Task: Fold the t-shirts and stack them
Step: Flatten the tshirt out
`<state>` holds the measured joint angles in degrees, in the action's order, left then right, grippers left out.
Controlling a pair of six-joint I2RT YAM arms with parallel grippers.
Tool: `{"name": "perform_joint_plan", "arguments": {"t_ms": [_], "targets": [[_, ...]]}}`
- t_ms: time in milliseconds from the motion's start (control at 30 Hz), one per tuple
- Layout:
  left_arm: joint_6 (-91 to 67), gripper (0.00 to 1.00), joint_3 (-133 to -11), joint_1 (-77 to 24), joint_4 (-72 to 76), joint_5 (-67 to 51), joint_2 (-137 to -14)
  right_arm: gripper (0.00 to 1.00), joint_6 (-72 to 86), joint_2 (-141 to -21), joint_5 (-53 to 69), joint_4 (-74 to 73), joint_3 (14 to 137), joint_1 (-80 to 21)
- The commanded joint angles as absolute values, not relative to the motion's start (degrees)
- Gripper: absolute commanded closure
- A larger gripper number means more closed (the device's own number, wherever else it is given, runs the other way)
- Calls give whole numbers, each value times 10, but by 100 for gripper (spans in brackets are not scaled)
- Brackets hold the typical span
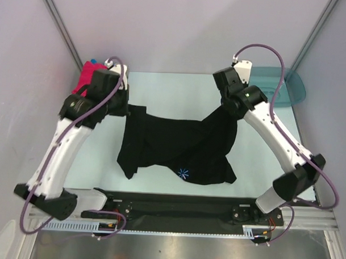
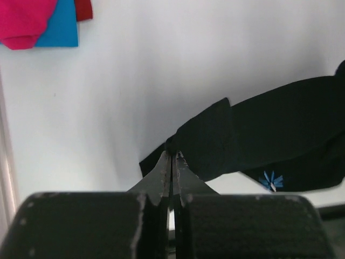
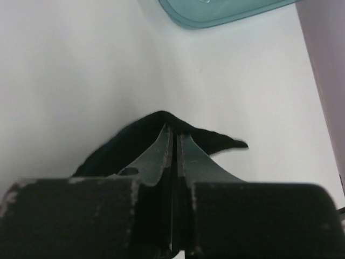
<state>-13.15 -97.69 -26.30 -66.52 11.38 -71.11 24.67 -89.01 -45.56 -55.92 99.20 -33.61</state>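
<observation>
A large black t-shirt (image 1: 178, 147) with a small blue-white starburst print (image 1: 183, 173) hangs spread between both arms over the middle of the table. My left gripper (image 2: 172, 154) is shut on its left top edge (image 2: 205, 143); the starburst (image 2: 271, 181) shows lower right in that view. My right gripper (image 3: 173, 130) is shut on the shirt's right top corner (image 3: 135, 140), which bunches up round the fingertips. Both held corners are raised, and the lower hem lies on the table. A folded stack of magenta (image 2: 24, 21), blue (image 2: 62, 27) and red (image 2: 83, 8) shirts sits at the far left (image 1: 84, 75).
A translucent teal plastic basin (image 1: 288, 85) stands at the back right corner, its rim (image 3: 215, 13) just beyond my right gripper. The pale table (image 1: 180, 90) is walled by grey panels at the back and sides. A black rail (image 1: 176, 212) with the arm bases runs along the near edge.
</observation>
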Motion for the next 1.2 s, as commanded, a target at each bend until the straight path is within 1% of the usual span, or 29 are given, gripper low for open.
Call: {"name": "perform_joint_plan", "arguments": {"t_ms": [0,67,100,133,167,233,267,300,367,400,433,467,533,567,633,733,800,833,933,1033,1067,1167], "targets": [[-115,100,-942,-178,-525,70,-752,100,167,-934,-389,-435,1011,-288],[-130,100,-945,-163,-498,67,-799,100,162,-963,-358,-403,1019,-261],[-133,100,-943,-151,-457,63,-816,100,159,-995,-346,-400,1042,-253],[-133,100,-948,-145,-441,54,-836,100,156,-1011,-306,-397,1052,-233],[-126,100,-956,-140,-419,53,-892,100,162,-1026,-288,-400,1065,-224],[-126,100,-1024,-122,-420,44,-962,100,154,-1070,-266,-386,1085,-215],[-128,100,-1047,-116,-411,18,-992,100,147,-1084,-259,-376,1089,-207],[-137,100,-1089,-106,-406,12,-1051,100,144,-1112,-254,-372,1099,-201],[-152,100,-1132,-97,-386,-23,-1107,100,134,-1145,-227,-373,1143,-191],[-158,100,-1175,-95,-382,-41,-1161,100,134,-1161,-222,-377,1160,-179],[-164,100,-1194,-95,-378,-45,-1185,100,130,-1199,-201,-382,1179,-172],[-169,100,-1214,-95,-372,-46,-1209,100,119,-1219,-187,-390,1234,-167],[-171,100,-1260,-94,-367,-32,-1263,100,113,-1286,-171,-427,1297,-155],[-165,100,-1279,-94,-372,-24,-1277,100,108,-1304,-158,-431,1340,-150],[-157,100,-1328,-94,-373,-1,-1309,100,128,-1320,-115,-414,1353,-131],[-141,100,-1370,-94,-367,80,-1325,100,129,-1366,-94,-417,1404,-121],[-120,100,-1379,-93,-355,120,-1328,100,141,-1381,-76,-411,1407,-118],[-116,100,-1381,-93,-354,163,-1327,100,143,-1388,-69,-416,1416,-114],[-129,100,-1384,-74,-366,184,-1321,100,147,-1421,-66,-458,1456,-113],[-138,100,-1381,-58,-392,210,-1317,100,153,-1422,-66,-468,1440,-112],[-138,100,-1380,-57,-407,238,-1317,100,155,-1423,-68,-474,1440,-112],[-145,100,-1374,-50,-424,249,-1317,100,157,-1432,-82,-497,1446,-110]]}}
